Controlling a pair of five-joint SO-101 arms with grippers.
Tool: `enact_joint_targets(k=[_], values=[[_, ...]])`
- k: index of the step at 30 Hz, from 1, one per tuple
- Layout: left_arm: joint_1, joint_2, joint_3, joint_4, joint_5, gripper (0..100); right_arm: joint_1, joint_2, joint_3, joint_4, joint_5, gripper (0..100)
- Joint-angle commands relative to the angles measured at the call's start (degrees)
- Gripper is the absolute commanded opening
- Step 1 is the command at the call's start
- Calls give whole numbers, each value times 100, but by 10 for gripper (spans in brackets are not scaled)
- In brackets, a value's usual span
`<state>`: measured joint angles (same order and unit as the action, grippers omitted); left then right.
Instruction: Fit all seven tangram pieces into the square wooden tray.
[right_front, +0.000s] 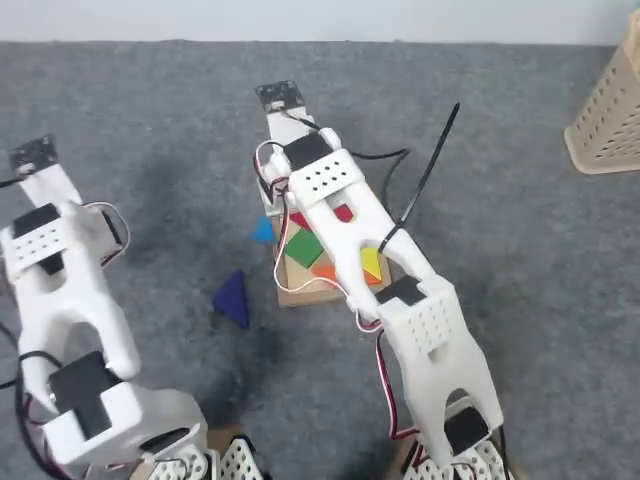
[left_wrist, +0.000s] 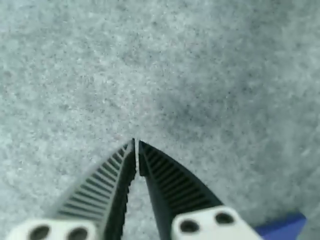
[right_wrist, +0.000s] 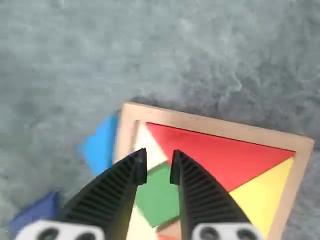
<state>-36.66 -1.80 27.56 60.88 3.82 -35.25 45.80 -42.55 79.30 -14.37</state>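
Soft, even light; faint arm shadows

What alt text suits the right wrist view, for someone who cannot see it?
The right gripper, fingers slightly apart, hangs above a square wooden tray holding a red piece, a yellow piece and a green piece; a light blue piece lies beside it on grey carpet.

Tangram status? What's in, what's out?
Done: red piece, yellow piece, green piece and orange piece lie in the tray. In hand: nothing; right gripper hangs over the green piece, jaws slightly apart. To do: light blue piece beside the tray, dark blue triangle on the carpet.
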Motion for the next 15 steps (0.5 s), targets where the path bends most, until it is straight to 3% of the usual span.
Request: enact_joint_targets(k=[1, 15], values=[[35, -369, -13, -97, 53, 13, 154, -40, -369, 40, 88, 88], [158, -369, -13, -105, 53, 13, -875, -189, -369, 31, 88, 91]])
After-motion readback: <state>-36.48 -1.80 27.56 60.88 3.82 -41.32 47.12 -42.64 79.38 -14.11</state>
